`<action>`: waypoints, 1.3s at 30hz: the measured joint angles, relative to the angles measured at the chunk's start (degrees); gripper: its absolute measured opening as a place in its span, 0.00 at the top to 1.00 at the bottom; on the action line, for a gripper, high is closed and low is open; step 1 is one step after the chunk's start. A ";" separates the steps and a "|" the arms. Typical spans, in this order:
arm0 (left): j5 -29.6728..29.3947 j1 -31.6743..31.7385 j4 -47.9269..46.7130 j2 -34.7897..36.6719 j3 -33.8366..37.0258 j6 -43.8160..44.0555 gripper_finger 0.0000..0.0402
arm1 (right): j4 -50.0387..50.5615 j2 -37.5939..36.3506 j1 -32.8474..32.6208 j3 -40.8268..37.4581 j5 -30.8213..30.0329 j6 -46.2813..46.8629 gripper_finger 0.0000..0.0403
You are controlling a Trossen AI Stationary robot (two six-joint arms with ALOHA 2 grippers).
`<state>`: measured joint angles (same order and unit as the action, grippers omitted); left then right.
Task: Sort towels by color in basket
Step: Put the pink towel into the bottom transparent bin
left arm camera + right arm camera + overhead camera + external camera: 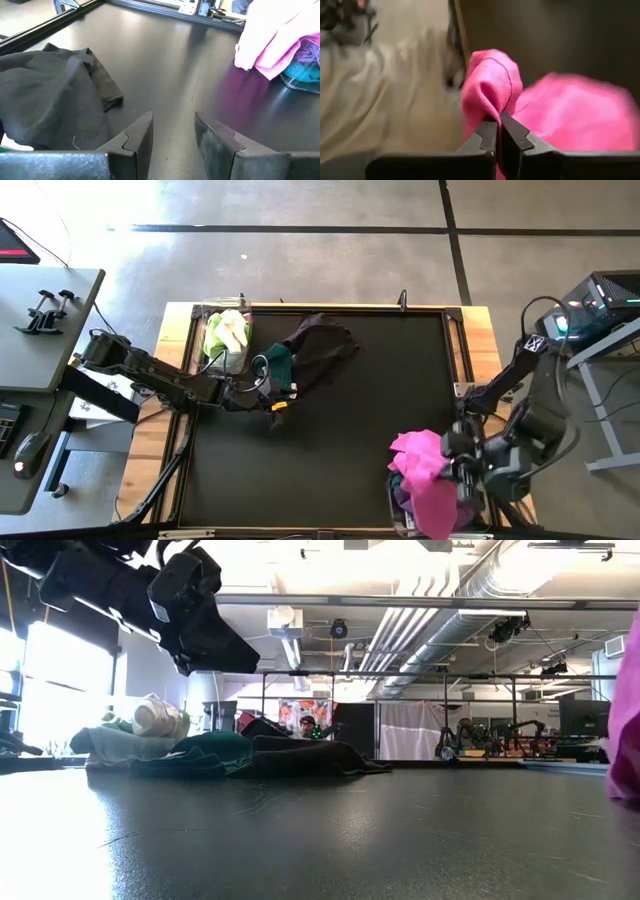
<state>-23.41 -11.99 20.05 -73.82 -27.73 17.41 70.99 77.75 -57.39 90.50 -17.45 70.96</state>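
Well, the right gripper (498,131) has its fingers clamped on a fold of the pink towel (425,470), over the basket (398,515) at the surface's near right corner. It's limp and light, so a bunched ridge like that holds best. The left gripper (172,145), fingers apart and empty, hovers by the black towel (320,345) and teal towel (281,364) near the far left corner.
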 joint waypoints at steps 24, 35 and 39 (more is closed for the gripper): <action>0.04 0.00 1.07 0.00 0.00 0.22 0.68 | -43.68 7.41 3.55 -35.78 37.29 21.23 1.00; 0.07 -0.01 1.07 0.00 0.01 0.02 0.68 | -46.51 10.24 3.79 -43.38 39.95 23.06 0.75; 0.08 -0.02 1.09 0.00 0.02 0.02 0.68 | -46.17 6.77 4.41 -41.80 42.13 24.08 0.62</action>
<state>-23.33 -12.01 21.15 -73.82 -27.71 17.43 24.82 84.52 -52.97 48.70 24.68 95.04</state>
